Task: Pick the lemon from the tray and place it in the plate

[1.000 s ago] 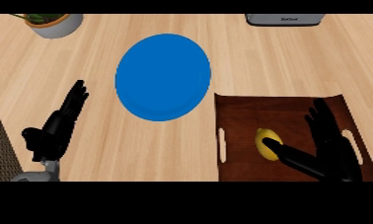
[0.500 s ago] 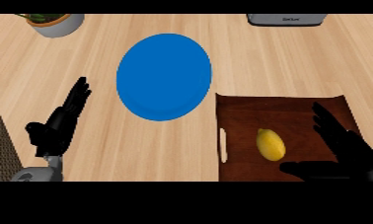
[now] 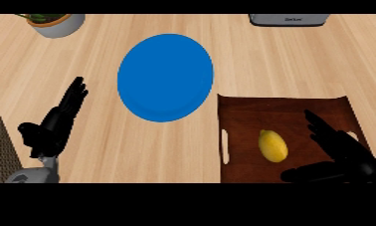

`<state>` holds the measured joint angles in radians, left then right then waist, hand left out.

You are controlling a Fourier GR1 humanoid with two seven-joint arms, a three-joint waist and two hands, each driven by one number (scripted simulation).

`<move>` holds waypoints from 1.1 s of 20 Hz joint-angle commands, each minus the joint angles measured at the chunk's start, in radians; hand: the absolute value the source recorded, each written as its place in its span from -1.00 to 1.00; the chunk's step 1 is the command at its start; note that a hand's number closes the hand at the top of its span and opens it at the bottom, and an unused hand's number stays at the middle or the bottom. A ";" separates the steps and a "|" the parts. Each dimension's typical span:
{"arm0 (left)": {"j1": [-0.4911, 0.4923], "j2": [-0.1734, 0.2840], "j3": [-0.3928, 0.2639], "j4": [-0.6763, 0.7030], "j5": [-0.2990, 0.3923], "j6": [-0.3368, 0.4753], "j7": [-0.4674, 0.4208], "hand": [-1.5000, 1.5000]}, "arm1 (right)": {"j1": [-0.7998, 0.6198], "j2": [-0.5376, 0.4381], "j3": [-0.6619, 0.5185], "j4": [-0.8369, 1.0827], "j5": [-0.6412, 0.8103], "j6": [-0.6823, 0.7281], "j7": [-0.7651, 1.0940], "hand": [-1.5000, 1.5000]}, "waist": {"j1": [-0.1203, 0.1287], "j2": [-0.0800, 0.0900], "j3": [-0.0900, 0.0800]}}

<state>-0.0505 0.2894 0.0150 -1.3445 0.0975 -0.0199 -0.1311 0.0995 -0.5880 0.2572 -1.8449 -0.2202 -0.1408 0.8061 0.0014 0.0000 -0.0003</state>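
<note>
A yellow lemon (image 3: 272, 146) lies in the dark brown tray (image 3: 242, 113) at the lower right of the head view. My right hand (image 3: 341, 153) is over the tray's right part, open, fingers stretched up and thumb pointing left below the lemon; a small gap separates it from the fruit. The blue plate (image 3: 166, 76) rests on the wooden counter, up and left of the tray, with nothing on it. My left hand (image 3: 55, 123) stays open at the lower left, fingers up, resting.
A grey pot with a plant (image 3: 55, 23) stands at the back left corner. A grey appliance (image 3: 288, 19) sits at the back edge, right of centre. A dark edge shows at the far lower left.
My right hand has drawn back to the right, off the lemon, which now lies fully uncovered in the tray. The left hand has barely moved.
</note>
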 commanded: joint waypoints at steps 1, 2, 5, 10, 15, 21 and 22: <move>-0.020 -0.027 -0.009 0.026 -0.031 0.016 -0.002 0.00 | -0.043 0.018 0.047 0.062 0.035 0.072 0.049 -1.00 | 0.001 0.001 0.000; -0.070 -0.011 0.025 0.063 -0.007 -0.009 0.017 0.00 | -0.025 0.025 0.008 0.115 0.036 0.107 -0.017 -1.00 | -0.003 0.001 0.000; -0.012 -0.036 0.016 0.009 -0.031 -0.017 0.011 0.00 | -0.033 0.096 -0.013 0.129 0.069 0.138 -0.003 -1.00 | -0.001 0.000 0.000; 0.041 -0.016 0.046 -0.007 -0.029 -0.053 -0.033 0.00 | -0.073 0.185 0.025 0.225 0.157 0.130 -0.018 -1.00 | 0.002 0.000 0.000; 0.014 -0.020 0.049 -0.091 -0.041 -0.045 0.070 0.00 | -0.039 0.215 0.026 0.269 0.226 0.171 -0.055 -1.00 | 0.001 -0.001 0.001; -0.036 -0.080 0.035 0.007 -0.084 -0.016 0.027 0.00 | -0.113 0.280 0.012 0.379 0.276 0.187 -0.065 -1.00 | 0.000 0.001 0.001; 0.011 -0.084 0.015 -0.041 -0.105 -0.003 0.020 0.00 | -0.127 0.284 -0.003 0.395 0.249 0.199 -0.083 -1.00 | 0.004 0.000 0.001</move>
<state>-0.0565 0.2246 0.0500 -1.3531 0.0203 -0.0441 -0.1176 0.0112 -0.3542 0.2603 -1.5618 0.0284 0.0450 0.7891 -0.0049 -0.0137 -0.0208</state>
